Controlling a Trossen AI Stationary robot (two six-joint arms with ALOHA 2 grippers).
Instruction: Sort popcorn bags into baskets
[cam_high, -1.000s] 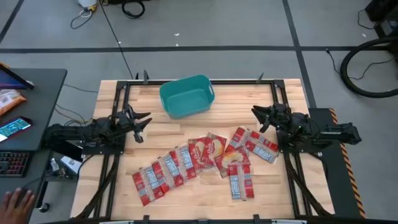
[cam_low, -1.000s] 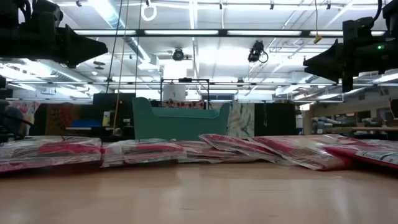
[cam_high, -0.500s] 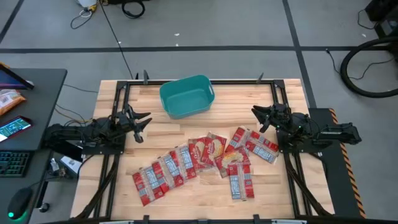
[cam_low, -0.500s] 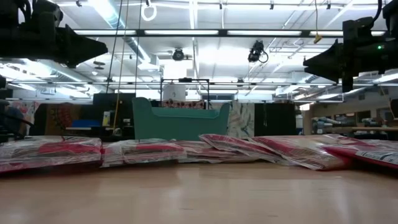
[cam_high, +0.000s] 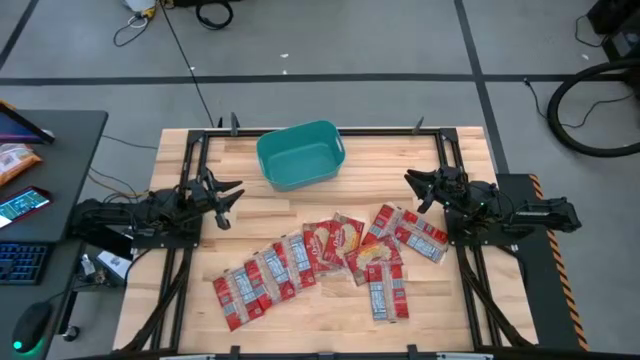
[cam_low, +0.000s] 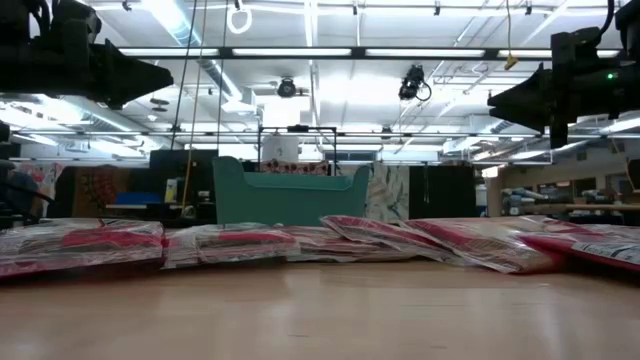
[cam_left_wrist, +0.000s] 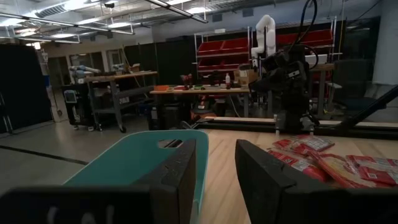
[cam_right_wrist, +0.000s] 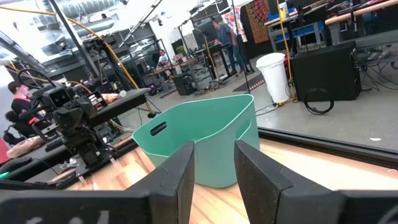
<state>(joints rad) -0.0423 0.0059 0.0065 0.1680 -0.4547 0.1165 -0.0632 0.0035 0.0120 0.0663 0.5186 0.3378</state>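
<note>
Several red popcorn bags (cam_high: 330, 255) with white label panels lie flat in an overlapping row across the near half of the table; in the low view the bags (cam_low: 240, 243) form a low band. The teal basket (cam_high: 299, 154) stands at the far middle of the table, its inside bare. My left gripper (cam_high: 232, 197) hovers open above the table's left side, left of the bags. My right gripper (cam_high: 416, 188) hovers open on the right, just beyond the rightmost bags. Both wrist views show the basket (cam_left_wrist: 134, 163) (cam_right_wrist: 202, 146) ahead of the fingers.
Black frame rails (cam_high: 190, 170) run along the table's left and right sides. A side desk with a phone (cam_high: 20, 205) and an orange packet (cam_high: 15, 160) stands left of the table. Bare wood (cam_high: 400, 160) lies between basket and bags. People stand in the room behind.
Both arms have kept still and the bags have not moved. A person's hand at the lower left edge of the high view has gone out of the picture.
</note>
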